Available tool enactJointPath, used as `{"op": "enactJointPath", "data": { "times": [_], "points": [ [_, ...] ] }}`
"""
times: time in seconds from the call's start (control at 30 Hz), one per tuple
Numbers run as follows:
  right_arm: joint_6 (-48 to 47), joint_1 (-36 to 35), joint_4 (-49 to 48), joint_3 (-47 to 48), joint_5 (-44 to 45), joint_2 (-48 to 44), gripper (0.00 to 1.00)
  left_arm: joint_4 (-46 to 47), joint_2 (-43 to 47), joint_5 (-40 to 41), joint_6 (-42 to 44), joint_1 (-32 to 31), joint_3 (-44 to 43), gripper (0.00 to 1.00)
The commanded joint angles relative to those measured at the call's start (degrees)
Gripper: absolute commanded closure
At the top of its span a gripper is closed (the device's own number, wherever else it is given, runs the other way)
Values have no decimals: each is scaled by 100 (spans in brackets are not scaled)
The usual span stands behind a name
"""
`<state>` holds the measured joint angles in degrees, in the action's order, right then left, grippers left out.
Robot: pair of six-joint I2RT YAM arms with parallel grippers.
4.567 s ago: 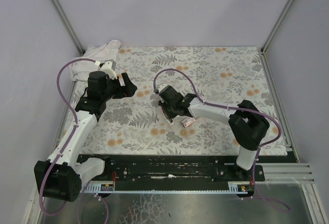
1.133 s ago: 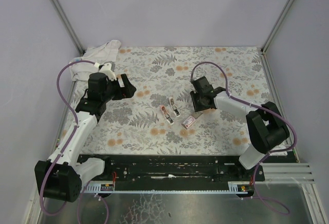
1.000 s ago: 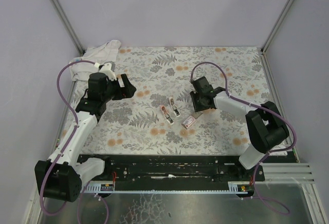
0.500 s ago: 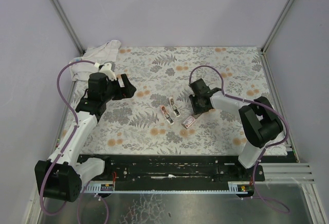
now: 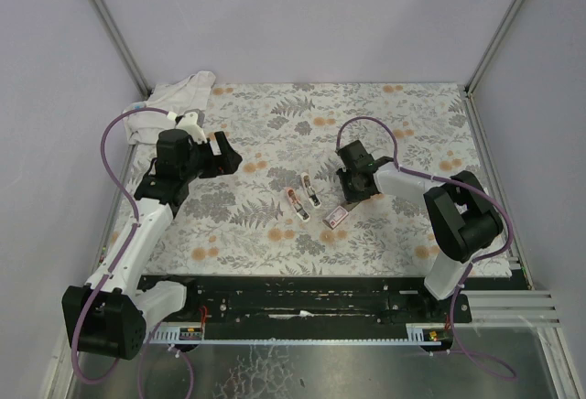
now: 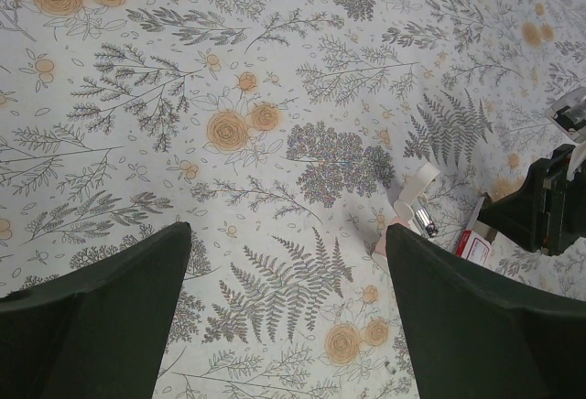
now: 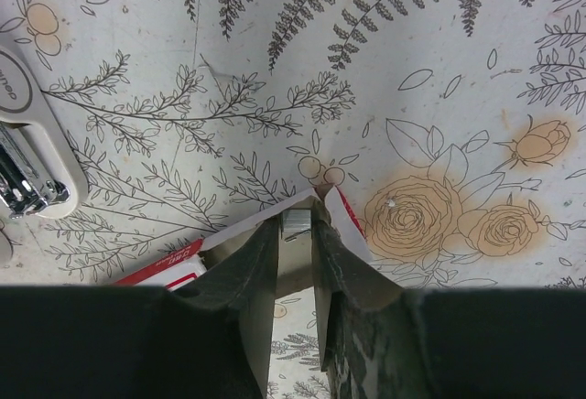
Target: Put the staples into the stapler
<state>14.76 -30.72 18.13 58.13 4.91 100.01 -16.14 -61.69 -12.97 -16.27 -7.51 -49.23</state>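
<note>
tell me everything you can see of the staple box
The staple box is a small flat red-and-white cardboard carton lying on the floral tablecloth, just beside the opened stapler. Its white end flap looks open. The right gripper is closed on a pale grey piece at that open end, seemingly a strip of staples.

Beyond the right gripper [image 7: 296,231] the floral mat [image 7: 275,70] lies bare, though the staples box [image 7: 179,266] lying at its fingertips blocks the near side and the opened stapler [image 7: 32,143] crowds its left, while the left gripper [image 6: 286,262], fingers wide apart, frames bare mat, with stapler and box ahead to its right.
</note>
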Motion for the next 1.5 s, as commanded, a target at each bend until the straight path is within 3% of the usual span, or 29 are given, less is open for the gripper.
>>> {"op": "enactJointPath", "data": {
  "times": [0.0, 0.4, 0.6, 0.83, 1.03, 1.13, 1.2, 1.33, 1.47],
  "points": [
    [-57, 22, -140, -19, 11, -59, 73, 419, 6, -70, -65, 56, 10, 14],
    [27, 31, 15, -67, -766, -1339, 75, 488, 95, -97, -78, 56, 63, 14],
    [520, 41, -686, -592, -2458, -2019, 75, 664, 146, -430, -112, 56, 149, 14],
    [1983, 44, -2059, -1327, -4134, -2659, 76, 1245, 430, -1312, -32, -44, 358, 16],
    [3123, 48, -2722, -1544, -4906, -3096, 76, 2235, 899, -2422, 78, -939, 586, 18],
    [3799, 44, -3135, -1586, -5268, -3240, 76, 3225, 1335, -2683, -37, -1430, 976, 18],
    [4470, 44, -3711, -1674, -5532, -3286, 76, 3738, 1561, -2627, 12, -1813, 1261, 17],
    [5581, 46, -4877, -1926, -5793, -3359, 76, 3723, 1791, -2493, 725, -2426, 1487, 17],
    [6539, 35, -5977, -2216, -5912, -3350, 76, 3976, 1932, -2238, 877, -2913, 1728, 18]
  ]
}}
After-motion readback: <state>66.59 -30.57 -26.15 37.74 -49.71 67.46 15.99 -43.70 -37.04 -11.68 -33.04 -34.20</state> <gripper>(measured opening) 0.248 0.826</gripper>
